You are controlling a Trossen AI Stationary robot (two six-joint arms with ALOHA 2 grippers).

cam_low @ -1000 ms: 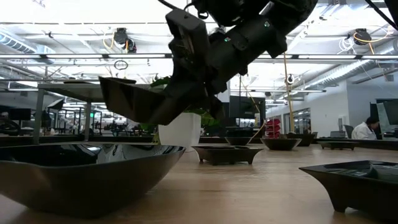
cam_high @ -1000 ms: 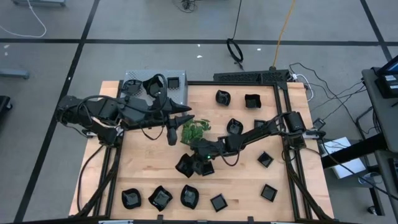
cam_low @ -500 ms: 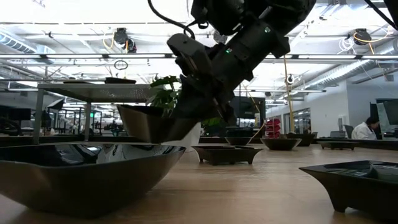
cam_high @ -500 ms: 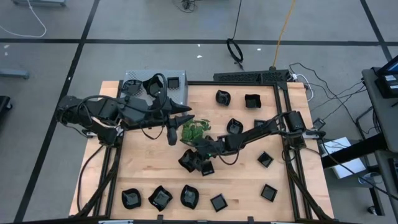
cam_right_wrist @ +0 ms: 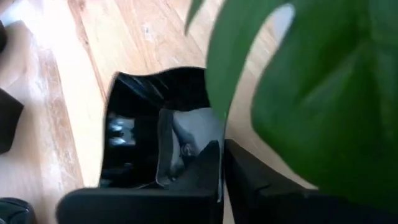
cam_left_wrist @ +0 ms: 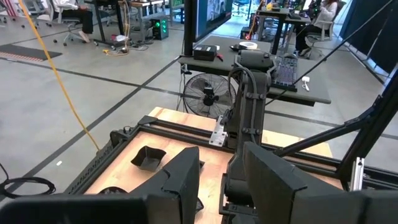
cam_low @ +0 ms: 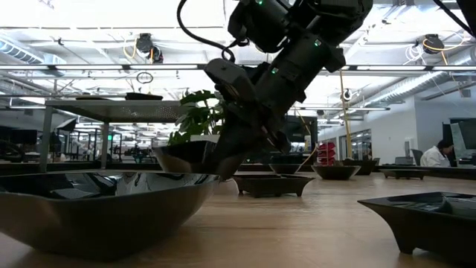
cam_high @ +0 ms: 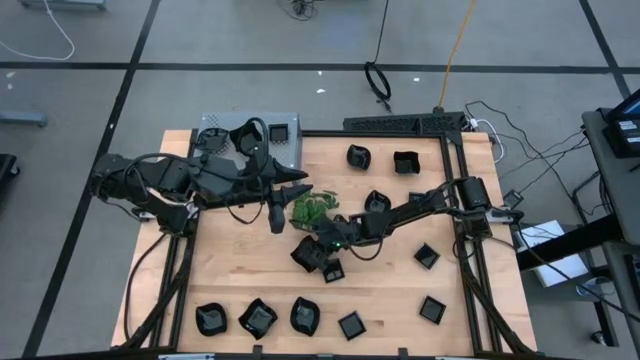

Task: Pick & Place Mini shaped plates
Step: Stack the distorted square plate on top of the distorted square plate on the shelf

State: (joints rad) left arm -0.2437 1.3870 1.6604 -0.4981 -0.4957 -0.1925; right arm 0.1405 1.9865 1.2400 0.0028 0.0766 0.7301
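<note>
Fingers of the right gripper (cam_high: 318, 250) pinch the rim of a mini shaped plate (cam_high: 305, 254) at centre frame, just below the green plant (cam_high: 312, 208). Left gripper (cam_high: 300, 182), fingers spread and empty, hovers upper left of the plant.

No text, label, brand, number or sign can be read in any view. The screens and equipment in the room beyond the table are too small or blurred to make out any writing.
</note>
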